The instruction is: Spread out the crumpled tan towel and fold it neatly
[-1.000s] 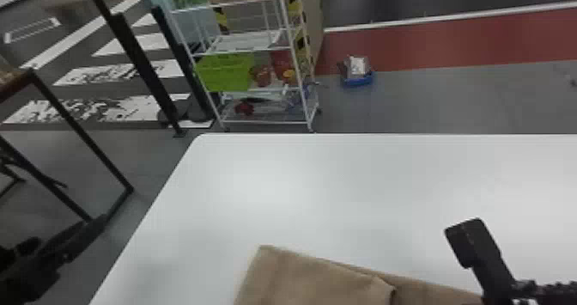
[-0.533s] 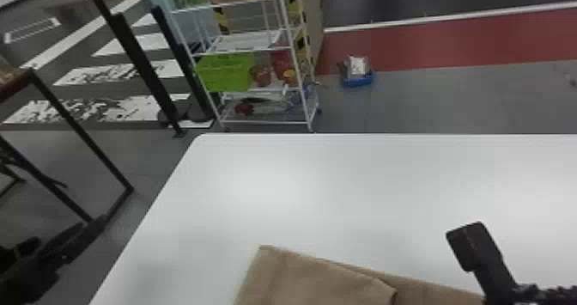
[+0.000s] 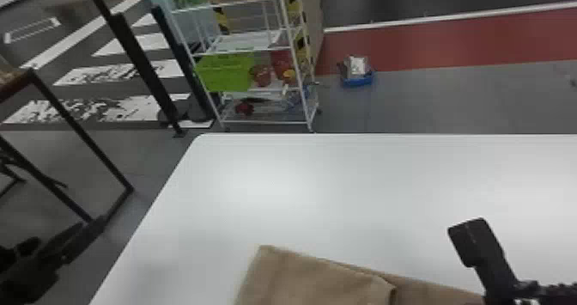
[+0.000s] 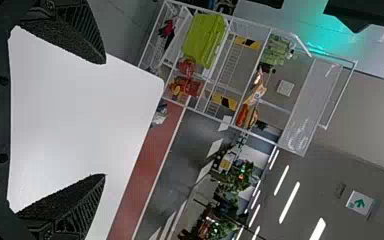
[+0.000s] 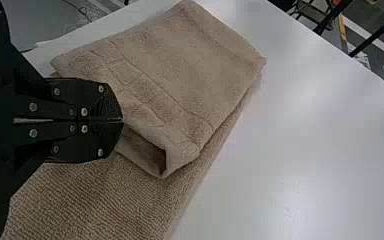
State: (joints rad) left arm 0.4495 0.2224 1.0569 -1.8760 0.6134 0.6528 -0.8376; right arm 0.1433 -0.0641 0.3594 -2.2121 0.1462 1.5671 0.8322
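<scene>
In the head view the left gripper [image 3: 56, 257] is off the table's left side, at lower left, away from the towel. The left wrist view has this gripper [image 4: 104, 119] with its fingers wide apart and nothing between them. At the head view's lower right, part of the right gripper [image 3: 493, 261] stands over the towel's right portion. The tan towel [image 3: 309, 278] lies at the bottom edge, one layer folded over another. In the right wrist view the right gripper [image 5: 122, 120] is closed on the folded-over layer's edge of the towel [image 5: 190, 70], beside a small open fold.
The white table [image 3: 300, 188] extends beyond the towel and to its right. Past its far edge stands a white shelf rack [image 3: 266, 121] with a green bin [image 3: 225, 72]. A dark-framed table [image 3: 81, 141] is at the left.
The folded layer's corner near my right gripper has shifted slightly right and looks straighter. The right arm has moved only a little; the left arm has kept still.
</scene>
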